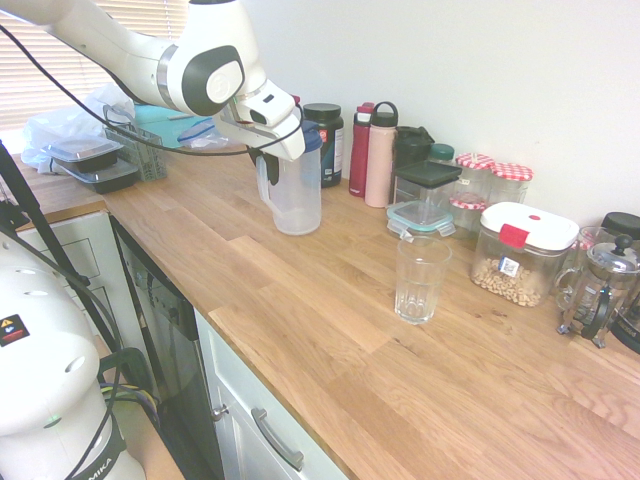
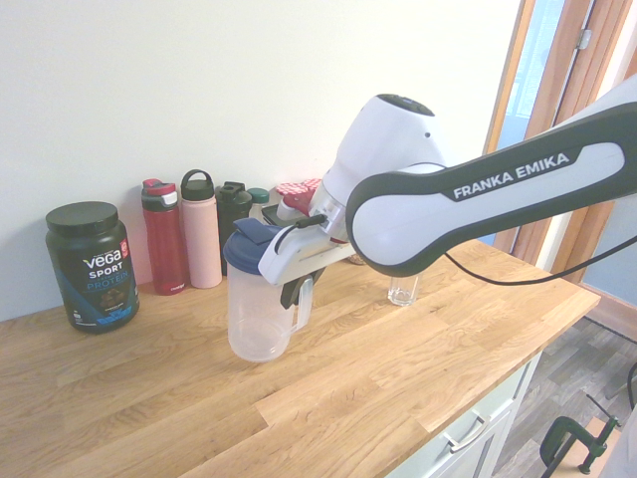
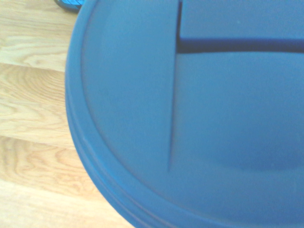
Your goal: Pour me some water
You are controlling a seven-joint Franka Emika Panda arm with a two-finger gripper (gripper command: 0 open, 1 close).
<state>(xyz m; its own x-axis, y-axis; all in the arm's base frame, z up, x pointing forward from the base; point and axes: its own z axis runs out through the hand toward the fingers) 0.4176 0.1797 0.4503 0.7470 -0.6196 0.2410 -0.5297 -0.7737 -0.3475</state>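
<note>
Water hard to make out, clear stuff in the jug at most, level not readable. Jug (image 1: 297,195): tall, translucent plastic, side handle (image 2: 304,302), upright on the wooden desk (image 1: 300,300). Blue lid (image 2: 257,242) on top, fills most of the wrist view, with a raised flap (image 3: 242,21). Gripper (image 2: 291,292) at the handle side of the jug, clenched on the handle. Ribbed clear drinking glass (image 1: 422,280) upright on the desk, apart from the jug, looks empty. Behind the jug, along the wall: black tub (image 2: 93,267) labelled Vega Sport Protein, red bottle (image 2: 165,239), pink bottle (image 2: 201,231) with black loop cap, dark bottle (image 2: 235,224), the last three in a row side by side. Farther along, in the first exterior view: food container with dark lid (image 1: 425,195), on top of a flatter clip-sided container (image 1: 420,218); jars with red-and-white checked lids (image 1: 510,182); white-lidded container (image 1: 522,255) with red clip, light brown pieces inside; French press (image 1: 600,290) near the picture's right edge. Far end of the desk: dark-based food boxes (image 1: 98,168), a wire basket (image 1: 145,155) and a plastic bag (image 1: 60,130), under the window blinds (image 1: 50,65).
</note>
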